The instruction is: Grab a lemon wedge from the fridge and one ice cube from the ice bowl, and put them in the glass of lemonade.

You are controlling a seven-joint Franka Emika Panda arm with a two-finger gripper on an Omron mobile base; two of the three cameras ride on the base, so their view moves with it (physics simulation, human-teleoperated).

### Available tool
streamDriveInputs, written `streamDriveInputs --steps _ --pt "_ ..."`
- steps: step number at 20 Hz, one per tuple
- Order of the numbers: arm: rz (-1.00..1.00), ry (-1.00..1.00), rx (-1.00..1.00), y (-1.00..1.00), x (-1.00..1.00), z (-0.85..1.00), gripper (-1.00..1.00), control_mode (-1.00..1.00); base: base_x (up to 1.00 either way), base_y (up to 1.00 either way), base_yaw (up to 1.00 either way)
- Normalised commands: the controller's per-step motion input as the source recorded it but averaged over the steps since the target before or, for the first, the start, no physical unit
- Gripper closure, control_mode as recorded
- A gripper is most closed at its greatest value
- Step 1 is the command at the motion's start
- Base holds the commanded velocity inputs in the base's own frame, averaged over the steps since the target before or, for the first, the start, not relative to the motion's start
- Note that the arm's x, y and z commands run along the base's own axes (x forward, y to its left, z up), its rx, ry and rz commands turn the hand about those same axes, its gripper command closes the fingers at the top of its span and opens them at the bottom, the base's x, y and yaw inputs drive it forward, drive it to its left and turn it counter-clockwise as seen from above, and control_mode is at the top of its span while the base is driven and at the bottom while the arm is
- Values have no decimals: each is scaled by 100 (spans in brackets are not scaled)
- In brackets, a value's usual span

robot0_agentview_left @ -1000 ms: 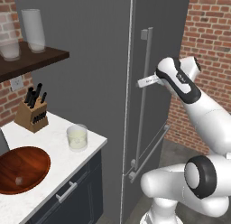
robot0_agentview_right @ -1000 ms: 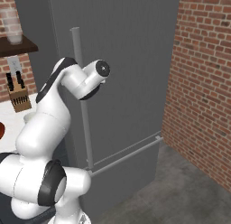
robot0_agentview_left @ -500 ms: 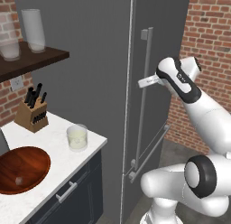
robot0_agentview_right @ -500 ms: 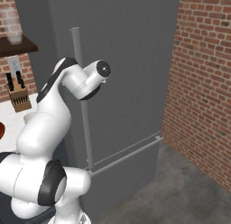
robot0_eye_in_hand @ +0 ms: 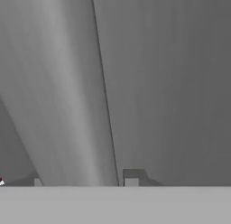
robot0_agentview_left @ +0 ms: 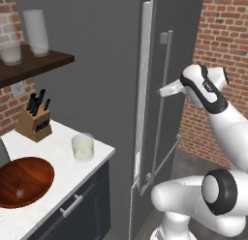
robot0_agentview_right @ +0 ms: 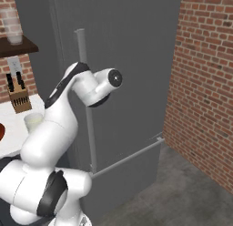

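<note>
The dark grey fridge [robot0_agentview_left: 111, 65] stands slightly ajar, and the lemon wedge is hidden inside it. My gripper [robot0_agentview_left: 163, 92] is at mid-height on its long light grey handle [robot0_agentview_left: 164, 60]. In the hand view the handle bar [robot0_eye_in_hand: 67, 105] fills the gap between my fingertips [robot0_eye_in_hand: 132, 177], so the gripper [robot0_eye_in_hand: 85, 179] is shut on it. The glass of lemonade [robot0_agentview_left: 83, 147] stands on the white counter left of the fridge. Nearer the front lies the wooden ice bowl [robot0_agentview_left: 34, 173] with a pale ice cube [robot0_agentview_left: 20, 193] in it.
A knife block [robot0_agentview_left: 35, 123] sits at the back of the counter [robot0_agentview_left: 58, 181]. Tall frosted glasses [robot0_agentview_left: 36, 33] stand on a dark shelf above. A brick wall [robot0_agentview_left: 223, 40] closes off the right side, with bare floor [robot0_agentview_right: 182, 193] before it.
The jaws have drawn in around the handle bar. The arm has pulled back and the fridge door has begun to open.
</note>
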Motion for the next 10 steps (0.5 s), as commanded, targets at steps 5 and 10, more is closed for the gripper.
streamDriveInputs --steps 5,10 --pt "0 -5 5 -100 0 2 100 -100 0 0 0" --pt "0 -2 7 -100 0 4 100 -100 0 0 0"
